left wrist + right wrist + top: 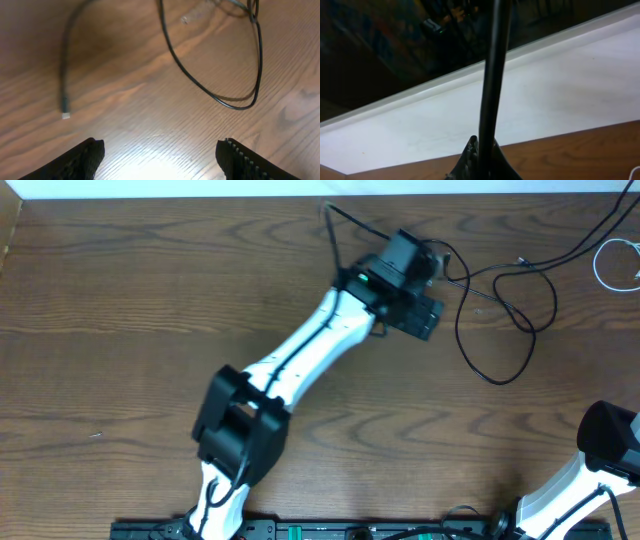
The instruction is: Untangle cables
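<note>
The black cable [497, 380] lies in loose loops on the wooden table, right of my left gripper [424, 314]. My left arm's own cord loops up-left past the wrist toward the far edge [330, 212]. In the left wrist view the gripper [161, 150] is open wide and empty above bare wood. Beyond it lie a black cable loop [240, 104] and a black plug end [65, 114], neither touching the fingers. The white cable [600, 265] is coiled at the far right edge. My right gripper [481, 150] is shut, pointing at the wall, far from both cables.
A thick black arm cord [495, 75] rises in front of the right wrist camera. A pale plug [192, 15] lies by the black loop's top. The white wall strip [320, 188] borders the table's far edge. The right arm [605, 442] sits at the front right corner.
</note>
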You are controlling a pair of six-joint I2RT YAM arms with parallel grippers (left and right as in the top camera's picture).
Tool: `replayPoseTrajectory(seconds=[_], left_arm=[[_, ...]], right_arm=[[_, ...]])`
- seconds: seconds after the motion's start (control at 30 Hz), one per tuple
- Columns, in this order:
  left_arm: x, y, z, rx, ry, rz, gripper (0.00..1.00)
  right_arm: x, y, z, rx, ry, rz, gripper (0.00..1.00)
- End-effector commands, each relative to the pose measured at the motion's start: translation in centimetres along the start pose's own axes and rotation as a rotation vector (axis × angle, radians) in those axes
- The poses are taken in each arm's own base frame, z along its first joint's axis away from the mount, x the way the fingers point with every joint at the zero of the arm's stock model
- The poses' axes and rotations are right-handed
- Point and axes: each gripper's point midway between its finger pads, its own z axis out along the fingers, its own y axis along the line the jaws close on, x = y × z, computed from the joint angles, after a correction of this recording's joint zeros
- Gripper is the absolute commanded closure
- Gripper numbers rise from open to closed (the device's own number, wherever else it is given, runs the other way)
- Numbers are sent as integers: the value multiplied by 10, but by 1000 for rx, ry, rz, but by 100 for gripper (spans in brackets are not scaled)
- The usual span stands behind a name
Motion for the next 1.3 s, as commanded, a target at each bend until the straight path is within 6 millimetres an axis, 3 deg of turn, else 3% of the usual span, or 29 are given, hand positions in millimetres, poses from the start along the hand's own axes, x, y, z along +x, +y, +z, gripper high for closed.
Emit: replayPoseTrajectory(seconds=[0.0,0.13,0.27,0.63,0.73,0.93,1.1,1.27], left_arm=[[14,-9,27,-15,38,-25,23],[23,-23,47,-4,57,-5,25],[27,-25,62,-33,52,14,27],[12,-58,102,38,-65,61,28],[16,-63,113,41,-66,73,28],[17,-66,116,43,-72,112,28],[22,-53,119,-54,-67,181,28],[32,-59,126,-50,-56,205,28]], right_arm=[[-3,1,-6,10,-9,-30,99],[0,-2,-6,20,2,-25,99],[1,-2,-6,22,7,-22,99],[6,-7,-6,46,21,-10,99],[7,-7,-6,48,26,-8,99],[10,-9,-6,59,38,0,99],[14,-11,-7,65,54,9,99],[17,-12,-7,68,65,16,99]])
